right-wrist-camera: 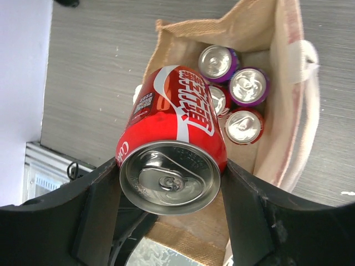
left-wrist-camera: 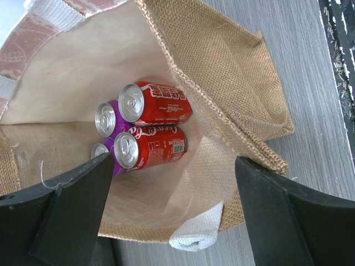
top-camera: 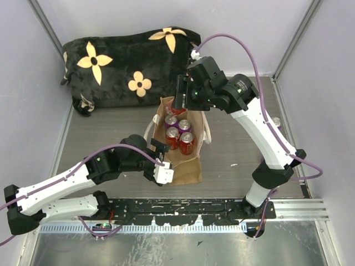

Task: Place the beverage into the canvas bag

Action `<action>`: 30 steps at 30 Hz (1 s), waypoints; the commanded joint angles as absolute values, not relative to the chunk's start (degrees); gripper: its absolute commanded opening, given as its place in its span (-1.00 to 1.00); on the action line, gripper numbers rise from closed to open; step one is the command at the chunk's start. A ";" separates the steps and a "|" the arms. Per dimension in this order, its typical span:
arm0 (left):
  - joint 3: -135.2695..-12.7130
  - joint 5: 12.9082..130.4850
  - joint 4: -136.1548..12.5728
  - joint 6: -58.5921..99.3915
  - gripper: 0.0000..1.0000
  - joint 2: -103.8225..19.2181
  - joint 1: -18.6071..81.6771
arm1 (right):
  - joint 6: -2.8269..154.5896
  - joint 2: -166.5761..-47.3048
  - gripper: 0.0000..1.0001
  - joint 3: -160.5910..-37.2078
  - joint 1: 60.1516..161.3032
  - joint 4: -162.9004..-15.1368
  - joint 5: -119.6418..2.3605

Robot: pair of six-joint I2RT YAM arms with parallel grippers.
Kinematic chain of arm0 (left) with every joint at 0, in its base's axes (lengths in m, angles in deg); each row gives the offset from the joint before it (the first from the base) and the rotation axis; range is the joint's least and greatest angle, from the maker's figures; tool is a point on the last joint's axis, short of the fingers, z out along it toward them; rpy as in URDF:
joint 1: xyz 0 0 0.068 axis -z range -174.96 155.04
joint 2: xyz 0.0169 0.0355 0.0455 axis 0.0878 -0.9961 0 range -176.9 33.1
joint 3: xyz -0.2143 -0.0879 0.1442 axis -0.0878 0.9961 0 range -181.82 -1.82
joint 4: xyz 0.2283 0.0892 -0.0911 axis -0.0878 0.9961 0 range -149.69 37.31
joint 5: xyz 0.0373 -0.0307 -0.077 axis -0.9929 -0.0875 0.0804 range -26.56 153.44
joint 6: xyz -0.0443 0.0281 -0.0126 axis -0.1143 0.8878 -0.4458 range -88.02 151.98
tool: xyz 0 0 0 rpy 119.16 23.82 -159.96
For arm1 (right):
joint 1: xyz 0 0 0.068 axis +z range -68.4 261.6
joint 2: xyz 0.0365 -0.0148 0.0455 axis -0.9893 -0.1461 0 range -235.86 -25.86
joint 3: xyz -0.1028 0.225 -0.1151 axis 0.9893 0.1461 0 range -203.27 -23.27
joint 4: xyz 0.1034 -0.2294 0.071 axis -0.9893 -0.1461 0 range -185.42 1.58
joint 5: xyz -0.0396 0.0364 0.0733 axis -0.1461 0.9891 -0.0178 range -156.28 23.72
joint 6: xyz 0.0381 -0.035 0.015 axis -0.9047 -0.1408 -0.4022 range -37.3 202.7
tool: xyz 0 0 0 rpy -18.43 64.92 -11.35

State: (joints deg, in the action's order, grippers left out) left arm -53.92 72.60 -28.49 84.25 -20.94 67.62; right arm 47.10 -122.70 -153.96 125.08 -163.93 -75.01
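The beverage, a red cola can (right-wrist-camera: 177, 127), is clamped at its sides between the fingers of my right gripper (right-wrist-camera: 169, 177), top end toward the camera. From above, that can (top-camera: 178, 103) hangs over the far end of the canvas bag (top-camera: 186, 166), whose mouth is open upward. Several red and purple cans (right-wrist-camera: 244, 124) lie inside the bag (right-wrist-camera: 183, 33). My left gripper (top-camera: 161, 162) is wide open at the bag's near left rim. In the left wrist view the gripper (left-wrist-camera: 172, 166) straddles the jute rim (left-wrist-camera: 233, 72) and a cream handle (left-wrist-camera: 199, 235) without closing on them.
A black flowered blanket (top-camera: 127, 64) lies along the back wall. Another can (top-camera: 275, 122) stands at the right, partly hidden behind the right arm. White walls enclose the table on both sides. A perforated black rail (top-camera: 183, 208) runs along the near edge.
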 commanded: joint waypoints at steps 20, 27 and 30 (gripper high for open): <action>-51.67 69.89 -22.75 78.15 0.96 -15.31 68.28 | 51.57 -132.89 -0.99 -146.73 133.15 -160.24 -75.17; -51.33 69.87 -21.60 76.73 0.96 -14.09 68.23 | 51.42 -133.69 -0.99 -144.06 133.19 -160.93 -75.58; -51.13 69.63 -21.22 76.78 0.96 -13.72 68.23 | 51.37 -133.55 -0.98 -142.75 133.19 -160.77 -74.75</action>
State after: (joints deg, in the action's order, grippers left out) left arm -52.34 69.39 -24.60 78.06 -14.69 67.82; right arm 50.95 -135.88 -142.94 133.02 -163.69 -74.60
